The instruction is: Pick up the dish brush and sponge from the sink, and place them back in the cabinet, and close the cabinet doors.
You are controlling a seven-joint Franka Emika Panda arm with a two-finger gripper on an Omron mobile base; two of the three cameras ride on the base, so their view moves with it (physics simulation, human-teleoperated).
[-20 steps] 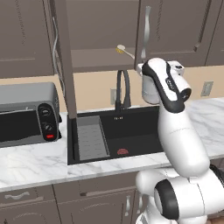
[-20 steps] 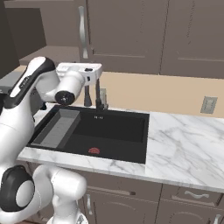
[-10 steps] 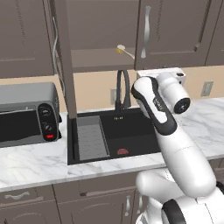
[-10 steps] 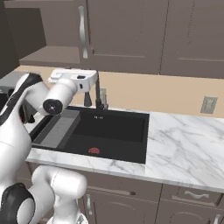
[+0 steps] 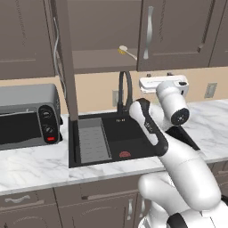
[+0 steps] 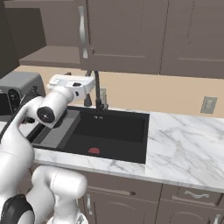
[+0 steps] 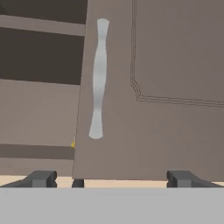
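The dish brush point(image 5: 126, 52) lies on the open cabinet's shelf point(image 5: 102, 60), its yellow head peeking past the door edge point(image 7: 73, 143) in the hand view. My gripper point(image 5: 159, 75) hangs just below the cabinet, right of the faucet, pointing up at the shut right door point(image 7: 153, 87) and its silver handle point(image 7: 98, 78). It stands open and empty point(image 7: 111, 179), as also seen from the right base point(image 6: 78, 75). The left cabinet door point(image 5: 67, 67) is swung out, edge-on. The black sink point(image 5: 133, 133) holds a grey tray and red drain point(image 5: 125, 154). The sponge is out of view.
A grey toaster oven point(image 5: 26, 116) stands on the marble counter point(image 6: 183, 135) left of the sink. The black arched faucet point(image 5: 124, 89) rises close to my hand. A wall outlet point(image 5: 210, 90) sits at the right. Low brown cabinets point(image 6: 188, 201) run below.
My arm has folded, its elbow swinging down and left over the sink. The hand stays almost in place under the cabinet, a little lower. The gripper remains open.
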